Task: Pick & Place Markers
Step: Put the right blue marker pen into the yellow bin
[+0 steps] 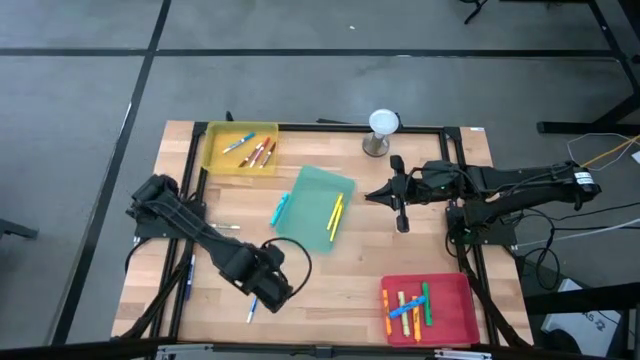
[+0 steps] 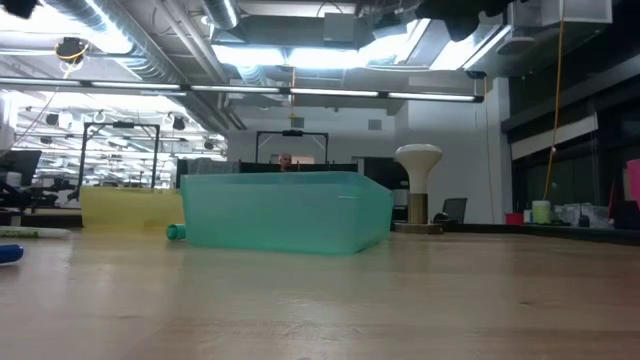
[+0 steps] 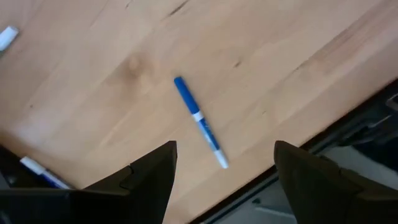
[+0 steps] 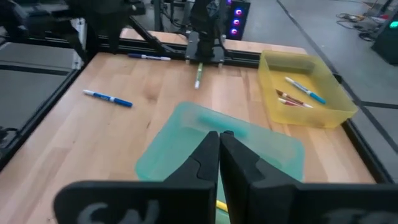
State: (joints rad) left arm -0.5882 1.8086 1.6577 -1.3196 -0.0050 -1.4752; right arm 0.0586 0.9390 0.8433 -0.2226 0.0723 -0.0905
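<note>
Trays three, markers roughly fourteen, one blue marker under left pincer

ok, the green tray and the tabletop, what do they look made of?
The shallow green tray looks like translucent plastic with a frosted finish: in the low view the room's light glows through its wall, and its corners are rounded as if moulded. The light-brown tabletop looks like wood with a smooth, low-sheen finish: grain streaks and plank seams show in the left wrist view. It could be solid or laminate.
</note>
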